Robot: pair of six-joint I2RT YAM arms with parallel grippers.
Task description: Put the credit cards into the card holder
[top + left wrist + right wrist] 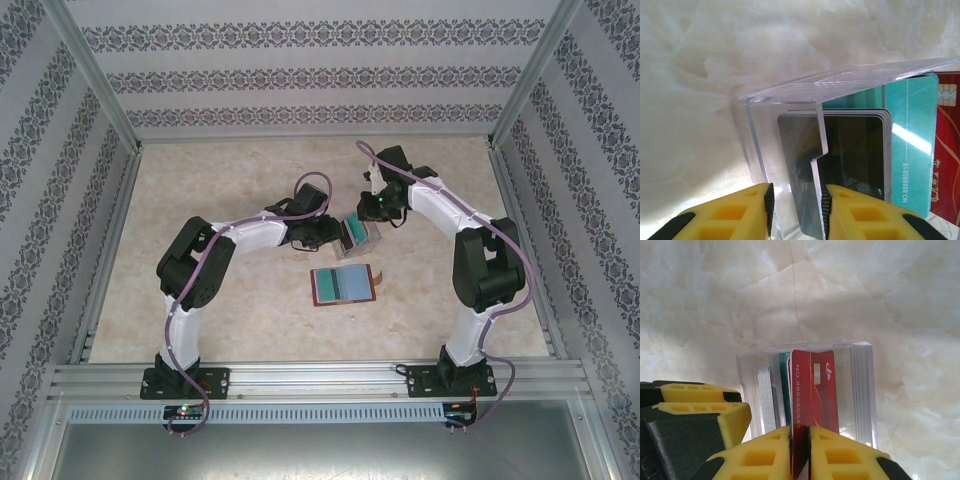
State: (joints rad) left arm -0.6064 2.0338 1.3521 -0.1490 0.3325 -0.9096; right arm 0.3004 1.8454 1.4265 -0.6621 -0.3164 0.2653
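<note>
Two end effectors working at the clear tray, one red card being pinched

My left end effector [796, 212] is clamping one wall of the clear tray [840, 82] between its yellow fingers and is holding the tray in place on the table [230, 180]. My right end effector [800, 452] is closing its fingers on the upper edge of the red card [815, 390], which is standing upright inside the tray. In the left wrist view the dark grey cards [855, 150] are sitting as a stack in the tray, and the teal card [910, 140] is standing just beside them. The card holder [342, 285] is lying open and flat on the table, near the tray on the side towards my bases, and neither end effector is touching it. Its inside is showing teal-green areas; whether these are cards I cannot tell.
</note>
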